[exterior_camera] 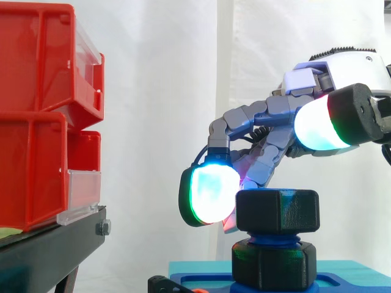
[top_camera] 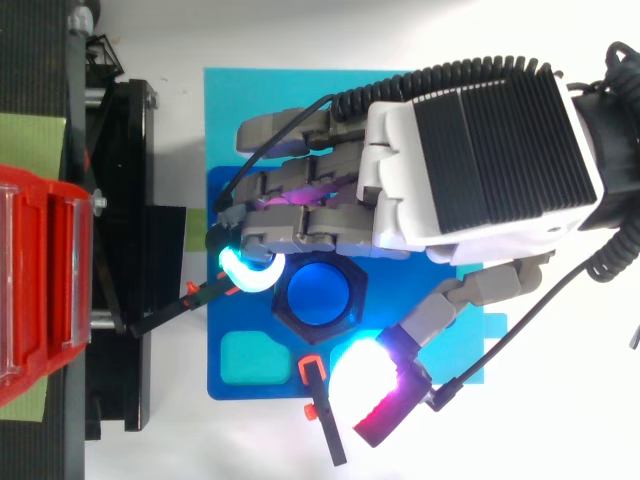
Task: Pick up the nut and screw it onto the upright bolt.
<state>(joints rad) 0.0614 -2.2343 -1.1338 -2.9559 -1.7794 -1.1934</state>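
The black nut (exterior_camera: 278, 210) sits level on the blue bolt (top_camera: 320, 293), its bore axis upright. My hand (top_camera: 480, 160) hovers above, fingers (exterior_camera: 211, 186) spread wide, gripping nothing.

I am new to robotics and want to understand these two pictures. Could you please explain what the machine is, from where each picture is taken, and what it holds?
The machine is a robot's hand; the glowing pads are its own fingertips. One picture looks level from the side, the other straight down from above. On a blue board stands an upright blue bolt, with a black nut on its top and a second black hexagonal piece at its foot. Red bins sit on a black stand at the left. The hand holds nothing: its thumb is apart from the nut, and one fingertip is close beside it.
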